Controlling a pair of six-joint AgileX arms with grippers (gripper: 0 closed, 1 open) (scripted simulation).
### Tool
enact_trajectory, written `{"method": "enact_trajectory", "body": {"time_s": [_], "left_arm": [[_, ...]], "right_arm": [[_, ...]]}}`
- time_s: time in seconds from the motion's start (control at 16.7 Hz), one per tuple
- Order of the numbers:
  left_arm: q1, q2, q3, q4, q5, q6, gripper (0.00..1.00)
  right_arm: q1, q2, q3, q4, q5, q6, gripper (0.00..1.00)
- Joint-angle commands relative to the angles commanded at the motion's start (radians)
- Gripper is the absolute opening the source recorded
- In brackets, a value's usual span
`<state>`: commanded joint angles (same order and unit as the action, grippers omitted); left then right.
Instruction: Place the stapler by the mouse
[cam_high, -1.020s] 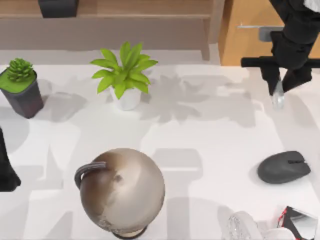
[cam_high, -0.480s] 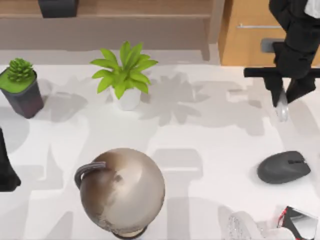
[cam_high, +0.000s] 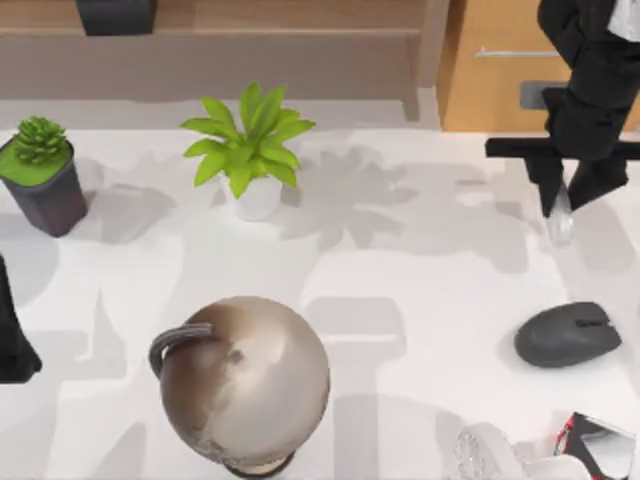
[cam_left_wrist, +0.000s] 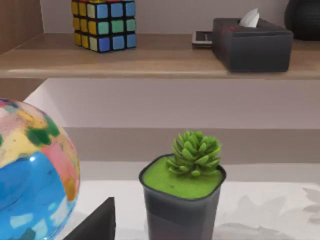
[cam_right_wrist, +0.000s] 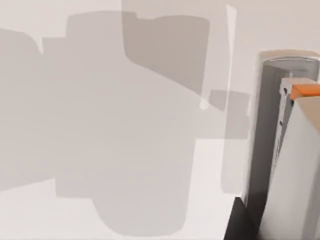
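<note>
The stapler, pale grey and silvery, hangs from my right gripper, which is shut on it above the table's far right. In the right wrist view the stapler is a grey-white body with an orange part, held over bare white tabletop. The mouse, dark grey and oval, lies on the table at the right, nearer the front than the stapler and a good gap from it. My left arm is parked at the table's left edge.
A large globe stands front centre. A leafy plant in a white pot and a succulent in a dark pot stand at the back. A clear object and a red-black item lie front right.
My right gripper has carried the stapler slightly rightward and toward the front, closer to the mouse. The left arm, mouse and globe have not moved.
</note>
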<state>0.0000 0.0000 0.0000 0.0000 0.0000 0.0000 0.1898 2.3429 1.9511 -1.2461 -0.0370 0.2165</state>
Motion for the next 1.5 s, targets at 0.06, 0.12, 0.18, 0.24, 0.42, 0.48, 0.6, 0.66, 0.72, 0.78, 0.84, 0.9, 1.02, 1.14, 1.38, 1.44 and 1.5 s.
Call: {"method": "enact_trajectory", "body": {"time_s": [0.06,0.12,0.18,0.24,0.42,0.48,0.6,0.66,0.72,0.78,0.84,0.9,1.02,1.14,1.38,1.44,1.5], "left_arm": [[0.0,0.0,0.0,0.0,0.0,0.0,1.0],[0.0,0.0,0.0,0.0,0.0,0.0,1.0],[0.0,0.0,0.0,0.0,0.0,0.0,1.0],[0.0,0.0,0.0,0.0,0.0,0.0,1.0],[0.0,0.0,0.0,0.0,0.0,0.0,1.0],[0.0,0.0,0.0,0.0,0.0,0.0,1.0],[0.0,0.0,0.0,0.0,0.0,0.0,1.0],[0.0,0.0,0.0,0.0,0.0,0.0,1.0],[0.0,0.0,0.0,0.0,0.0,0.0,1.0],[0.0,0.0,0.0,0.0,0.0,0.0,1.0],[0.0,0.0,0.0,0.0,0.0,0.0,1.0],[0.0,0.0,0.0,0.0,0.0,0.0,1.0],[0.0,0.0,0.0,0.0,0.0,0.0,1.0],[0.0,0.0,0.0,0.0,0.0,0.0,1.0],[0.0,0.0,0.0,0.0,0.0,0.0,1.0],[0.0,0.0,0.0,0.0,0.0,0.0,1.0],[0.0,0.0,0.0,0.0,0.0,0.0,1.0]], "right_arm": [[0.002,0.0,0.004,0.016,0.003,0.001,0.0],[0.004,0.0,0.008,0.033,0.006,0.001,0.0],[0.005,0.001,0.011,0.051,0.011,0.002,0.0],[0.007,0.003,0.013,0.069,0.015,0.002,0.0],[0.011,0.026,0.0,0.108,0.026,0.003,0.0],[0.011,0.031,-0.005,0.111,0.027,0.003,0.0],[0.011,0.031,-0.005,0.111,0.027,0.003,0.0],[0.011,0.031,-0.005,0.111,0.027,0.003,0.0],[0.011,0.031,-0.005,0.111,0.027,0.003,0.0],[0.011,0.031,-0.005,0.111,0.027,0.003,0.08],[0.011,0.031,-0.005,0.111,0.027,0.003,0.15],[0.011,0.031,-0.005,0.111,0.027,0.003,0.23],[0.011,0.031,-0.005,0.111,0.027,0.003,0.38],[0.011,0.031,-0.005,0.111,0.027,0.003,0.53],[0.011,0.031,-0.005,0.111,0.027,0.003,0.83],[0.011,0.031,-0.005,0.111,0.027,0.003,0.9],[0.011,0.031,-0.005,0.111,0.027,0.003,0.98]]}}
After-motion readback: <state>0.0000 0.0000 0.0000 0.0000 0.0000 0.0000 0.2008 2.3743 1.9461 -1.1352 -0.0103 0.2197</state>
